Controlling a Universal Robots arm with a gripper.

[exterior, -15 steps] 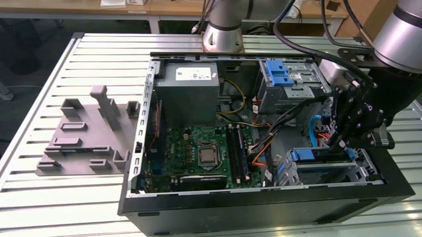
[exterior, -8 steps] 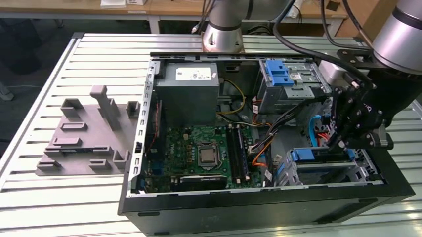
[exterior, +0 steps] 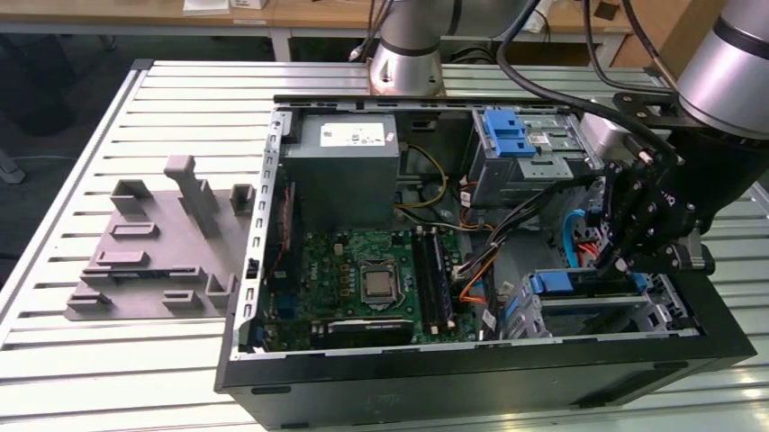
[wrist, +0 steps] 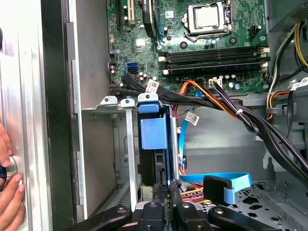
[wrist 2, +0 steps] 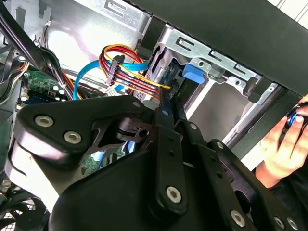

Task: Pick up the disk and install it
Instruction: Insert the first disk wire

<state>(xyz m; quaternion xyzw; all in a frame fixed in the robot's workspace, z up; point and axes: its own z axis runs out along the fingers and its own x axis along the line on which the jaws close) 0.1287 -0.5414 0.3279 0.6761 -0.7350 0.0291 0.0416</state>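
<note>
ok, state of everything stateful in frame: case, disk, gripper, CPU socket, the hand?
Black tower computer case: on its side, side panel off.
Blue-framed silver disk: standing edge-on in the metal drive bay.
Black gripper: fingers at the disk's edge.
CPU socket: chip exposed, no cooler.
Person's hand: outside the case wall.

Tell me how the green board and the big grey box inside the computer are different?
The green board is crowded with small parts and a shiny square chip; the grey box is plain metal with one white sticker. The green board lies flat on the case's floor, while the grey box stands up higher beside it. Both sit inside the black computer case.
</note>
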